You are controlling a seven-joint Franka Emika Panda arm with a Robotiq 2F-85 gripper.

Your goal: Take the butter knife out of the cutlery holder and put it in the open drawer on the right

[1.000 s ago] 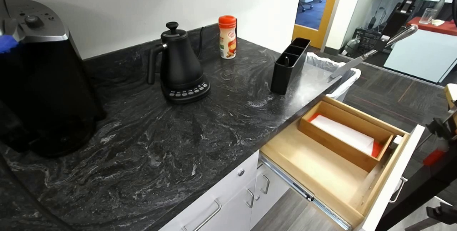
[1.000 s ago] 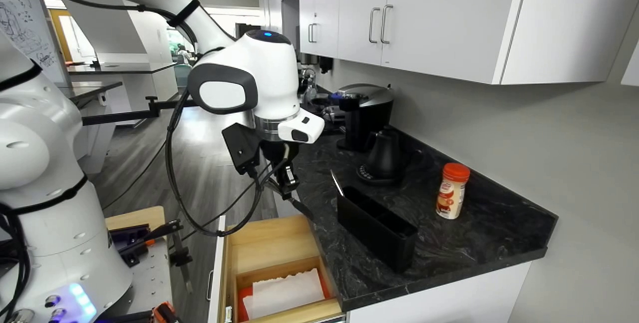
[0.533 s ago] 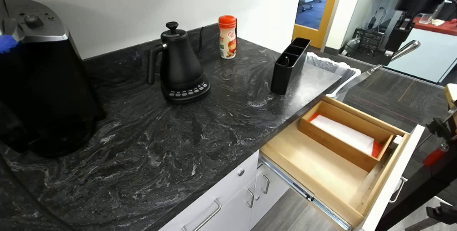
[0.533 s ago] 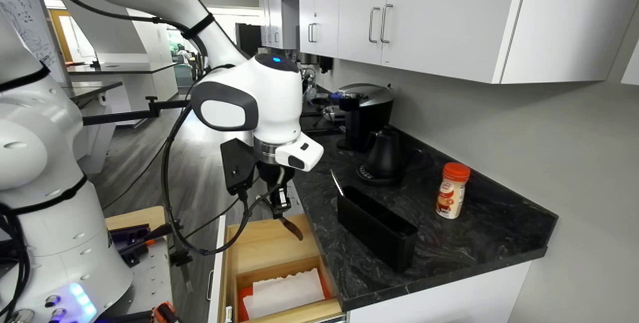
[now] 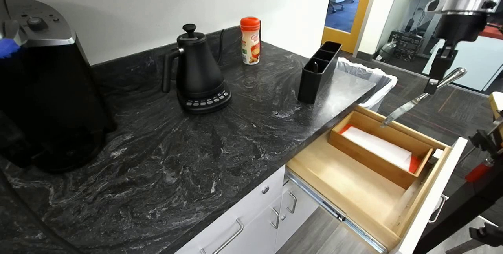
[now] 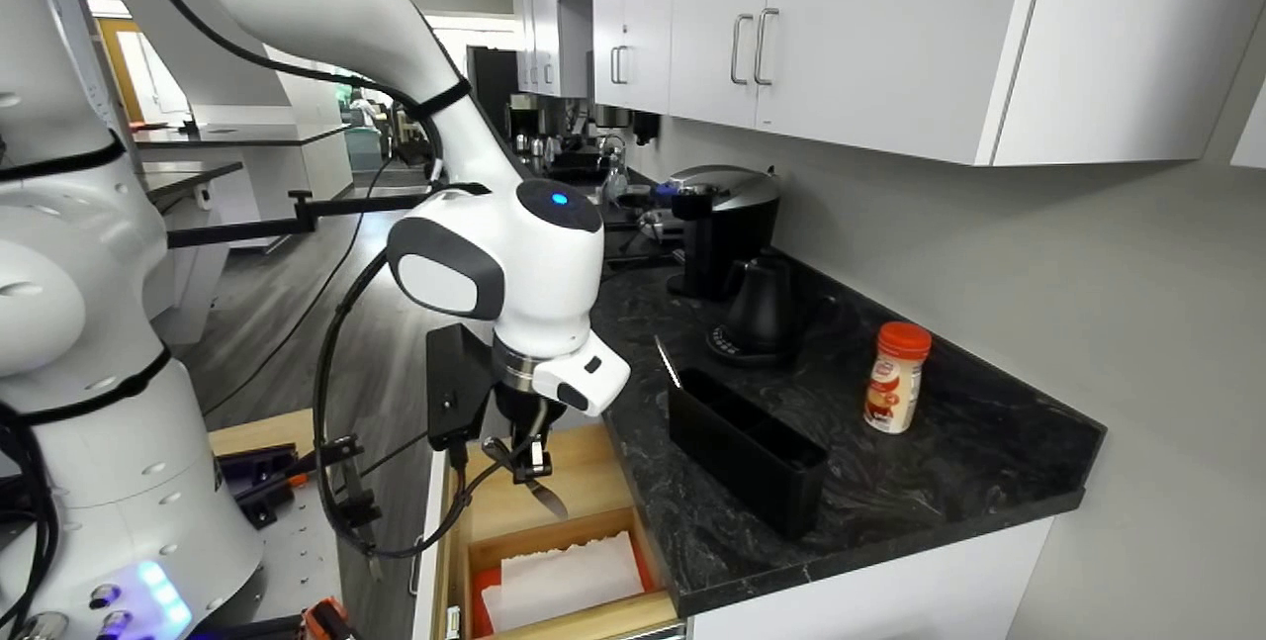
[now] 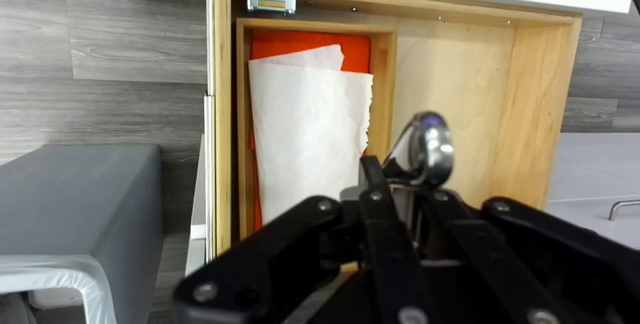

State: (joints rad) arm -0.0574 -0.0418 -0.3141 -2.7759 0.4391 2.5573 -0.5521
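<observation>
End effector (image 5: 431, 86) tight on 1 slantwise butter knife (image 5: 410, 105), in midair above the open drawer (image 5: 359, 177)

I hold the butter knife (image 5: 410, 105), silvery and slender, gripped partway along its length, aslant in the air above the open drawer (image 5: 355, 176), blade tip lower than the handle's end; that drawer, shallow and of light wood, white-fronted, has a narrow wooden tray (image 5: 369, 160) along one side; the cutlery holder (image 6: 737, 462), black, long and rectangular, its top divided into compartments, stands upright on the dark counter (image 5: 177, 159).
</observation>
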